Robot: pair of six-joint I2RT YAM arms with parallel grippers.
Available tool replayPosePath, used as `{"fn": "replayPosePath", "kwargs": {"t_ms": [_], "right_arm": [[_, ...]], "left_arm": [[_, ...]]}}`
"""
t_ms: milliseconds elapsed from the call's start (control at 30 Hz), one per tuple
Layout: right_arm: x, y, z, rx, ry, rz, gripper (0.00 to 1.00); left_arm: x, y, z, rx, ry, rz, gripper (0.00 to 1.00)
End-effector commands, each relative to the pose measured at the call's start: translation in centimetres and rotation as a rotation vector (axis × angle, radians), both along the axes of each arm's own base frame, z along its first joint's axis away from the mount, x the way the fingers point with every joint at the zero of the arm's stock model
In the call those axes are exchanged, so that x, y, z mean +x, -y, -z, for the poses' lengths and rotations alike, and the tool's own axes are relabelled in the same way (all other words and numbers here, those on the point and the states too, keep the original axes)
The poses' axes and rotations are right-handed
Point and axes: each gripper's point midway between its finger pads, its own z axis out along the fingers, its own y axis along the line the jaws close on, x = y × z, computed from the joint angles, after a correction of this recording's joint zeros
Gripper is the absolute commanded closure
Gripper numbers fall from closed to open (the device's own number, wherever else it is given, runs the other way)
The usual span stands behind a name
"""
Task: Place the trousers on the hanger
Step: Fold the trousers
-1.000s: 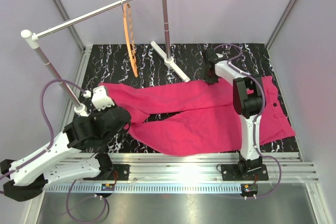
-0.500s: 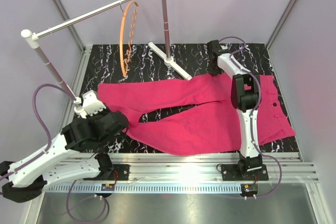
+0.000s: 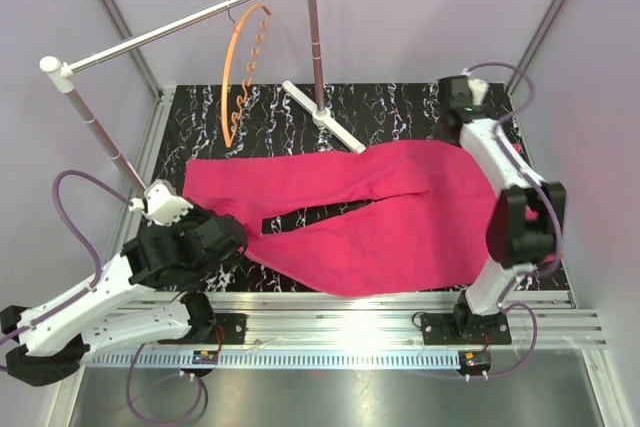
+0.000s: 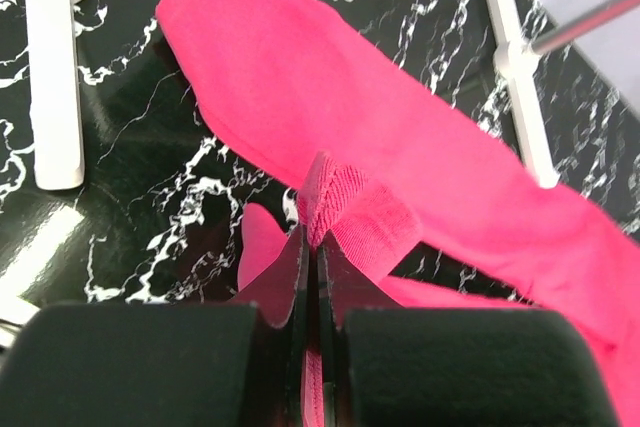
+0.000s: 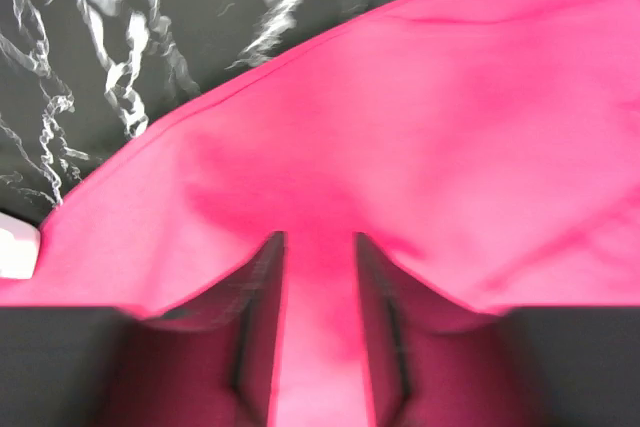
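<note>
Nearest us, at about 8 o'clock, the left gripper [image 4: 312, 247] is clamped tight on a raised fold of the bright magenta cloth trousers [image 3: 380, 217], near the end of one leg. The trousers lie flat across the black, white-veined marble table [image 3: 200, 122], with the legs toward 9 o'clock and the waist toward 3. At 2 o'clock the right gripper [image 5: 318, 247] has its jaws partly apart over the waist end. That view is blurred, and we see cloth in the gap but no pinch. Farthest, at 11 o'clock, the thin orange curved hanger [image 3: 229, 72] hangs from the silver metal rail [image 3: 180, 25], apart from the trousers.
</note>
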Motion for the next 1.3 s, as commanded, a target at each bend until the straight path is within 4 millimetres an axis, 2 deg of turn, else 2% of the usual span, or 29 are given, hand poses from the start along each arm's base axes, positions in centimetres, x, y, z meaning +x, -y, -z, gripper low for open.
{"fn": "replayPosePath", "kwargs": {"t_ms": [0,33,67,100,133,167,200,233,267,333,400,433,467,500,533,600,700,733,800,833,967,1133,1267], "right_arm": [[-4.1,5.5,-3.3,0.039,0.084,0.171,0.56],[-6.3,6.5,-1.3,0.041,0.024,0.201,0.42],[-7.6,7.0,-1.8,0.051,0.035,0.218,0.33],[-8.9,8.5,-1.3,0.077,0.017,0.264,0.22],[-10.6,8.7,-0.5,0.085,-0.001,0.285,0.14],[-11.4,8.7,-0.1,0.091,-0.007,0.296,0.09],[-12.2,8.8,0.3,0.098,-0.014,0.32,0.06],[-13.3,8.5,1.6,0.11,-0.044,0.327,0.04],[-13.8,8.3,1.7,0.125,-0.041,0.332,0.03],[-15.1,7.9,3.1,0.148,-0.069,0.349,0.02],[-16.1,7.7,3.9,0.159,-0.101,0.376,0.02],[-16.8,7.5,4.4,0.164,-0.117,0.378,0.01],[-17.2,7.3,4.7,0.179,-0.123,0.384,0.01],[-18.0,7.1,5.3,0.184,-0.141,0.383,0.01],[-18.4,7.1,5.1,0.187,-0.127,0.384,0.01],[-19.3,7.1,5.3,0.189,-0.125,0.4,0.0],[-21.2,6.8,6.1,0.194,-0.146,0.406,0.0],[-21.3,6.8,5.9,0.199,-0.137,0.406,0.0],[-21.4,6.0,6.0,0.235,-0.139,0.39,0.0],[-21.5,6.0,5.9,0.235,-0.136,0.388,0.0],[-21.3,5.2,7.0,0.276,-0.148,0.373,0.0],[-21.2,4.7,9.8,0.286,-0.219,0.358,0.0],[-19.9,4.2,11.1,0.287,-0.241,0.334,0.03]], "left_arm": [[-0.6,-4.1,-1.4,0.108,0.068,-0.081,1.0],[-0.5,-4.2,-1.9,0.109,0.083,-0.085,1.0],[-0.3,-4.5,-3.0,0.115,0.111,-0.089,1.0],[-0.1,-4.5,-3.6,0.126,0.126,-0.092,1.0],[0.2,-4.6,-4.4,0.145,0.15,-0.099,1.0],[0.5,-4.4,-5.5,0.165,0.163,-0.089,1.0],[0.9,-4.0,-6.1,0.196,0.16,-0.078,1.0],[1.3,-3.7,-6.7,0.218,0.161,-0.075,1.0],[2.2,-2.9,-7.7,0.243,0.16,-0.054,1.0],[3.4,-1.0,-7.5,0.26,0.115,0.026,1.0],[5.0,-0.7,-8.1,0.273,0.117,0.053,1.0],[5.3,-0.2,-7.2,0.267,0.094,0.094,1.0],[5.9,-1.1,-7.6,0.263,0.108,0.069,1.0],[6.4,-1.1,-7.5,0.258,0.114,0.088,1.0],[6.9,-1.3,-6.4,0.253,0.086,0.124,1.0],[7.9,-1.1,-6.1,0.222,0.09,0.163,1.0],[8.6,-2.4,-4.4,0.201,0.03,0.149,1.0],[8.5,-3.4,-3.5,0.178,0.009,0.111,1.0],[8.4,-4.4,-2.6,0.132,0.008,0.08,1.0],[8.4,-5.1,-1.1,0.091,-0.021,0.064,1.0],[8.3,-7.0,3.0,0.03,-0.129,-0.004,1.0],[8.3,-7.9,4.9,-0.013,-0.148,-0.065,1.0],[8.1,-8.9,5.9,-0.016,-0.163,-0.126,1.0]]}}
